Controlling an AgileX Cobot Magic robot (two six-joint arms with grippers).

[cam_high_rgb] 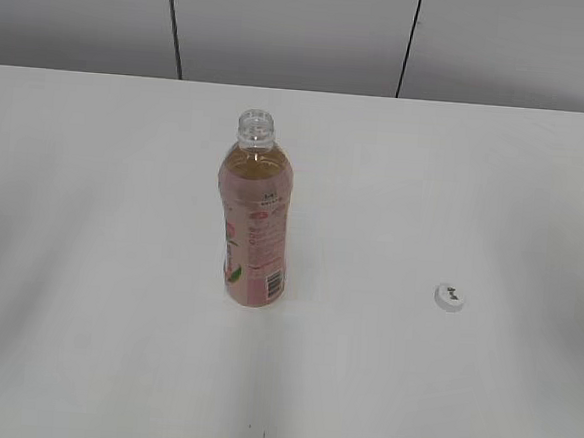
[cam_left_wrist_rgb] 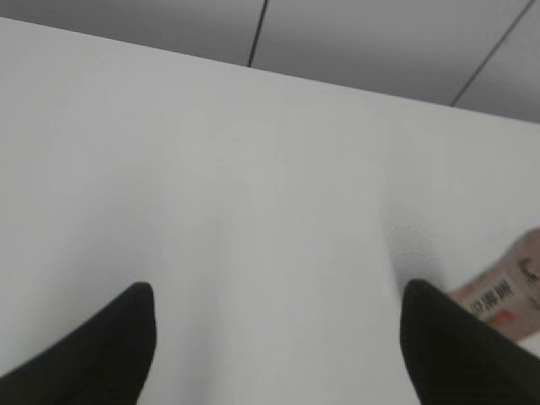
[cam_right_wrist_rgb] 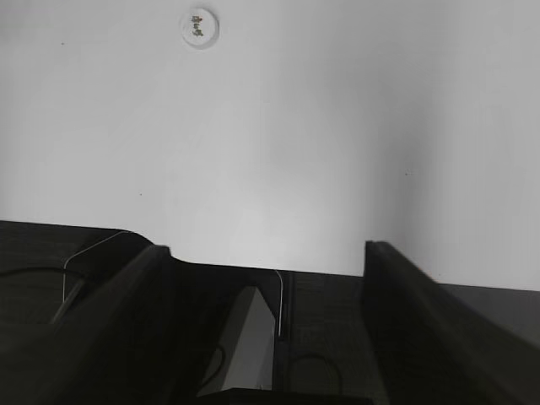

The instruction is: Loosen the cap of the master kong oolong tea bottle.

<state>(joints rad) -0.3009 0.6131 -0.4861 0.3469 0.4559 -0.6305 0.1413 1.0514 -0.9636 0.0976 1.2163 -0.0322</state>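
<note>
One white table [cam_high_rgb: 88,265] carries one upright, uncapped master kong oolong tea bottle [cam_high_rgb: 253,226], amber tea, pink label. One white cap [cam_high_rgb: 450,297] lies well apart at 4 o'clock. Both jaws stand wide, empty.

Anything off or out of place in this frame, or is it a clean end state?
No spill or damage. The bottle stands upright with its neck open, and the cap lies alone on the table, well to the bottle's right: fully removed rather than just loosened. Both pincers, left and right, are open and empty.

White cap [cam_right_wrist_rgb: 200,28] far ahead on table [cam_right_wrist_rgb: 337,126], tool [cam_right_wrist_rgb: 266,261] spread wide.
</note>
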